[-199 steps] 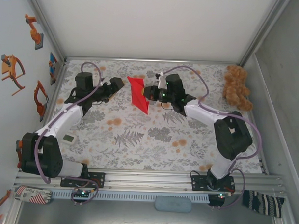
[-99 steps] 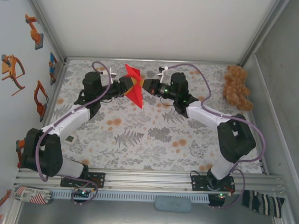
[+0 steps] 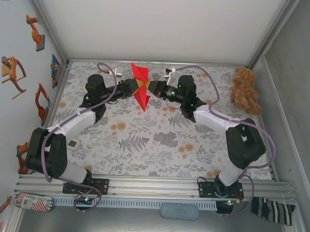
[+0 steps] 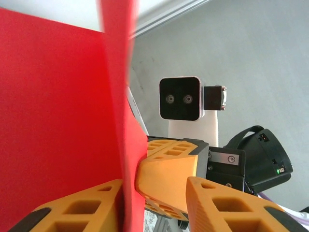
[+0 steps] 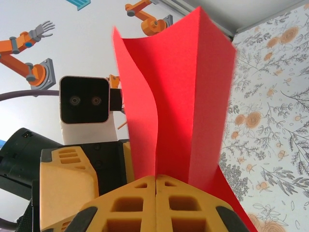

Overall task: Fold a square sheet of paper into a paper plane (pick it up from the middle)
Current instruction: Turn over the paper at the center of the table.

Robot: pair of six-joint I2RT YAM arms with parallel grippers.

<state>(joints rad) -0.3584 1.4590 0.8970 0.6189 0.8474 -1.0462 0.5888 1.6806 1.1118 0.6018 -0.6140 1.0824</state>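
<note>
We note a floral table point(image 3: 144, 146), walled on three sides. The right hand point(image 3: 152, 88) clamps the red sheet point(image 3: 140, 90) aloft; the left hand point(image 3: 133, 87) straddles it, part-open.

Red sheet point(image 4: 58, 121), blurred along perhaps a fold, cut off top and left.

The left gripper point(image 3: 134, 87) has swung in from the left to face the right gripper point(image 3: 150, 88), its jaws narrowing around the red sheet point(image 3: 140, 74), which now sits farther back and bent upward.
</note>
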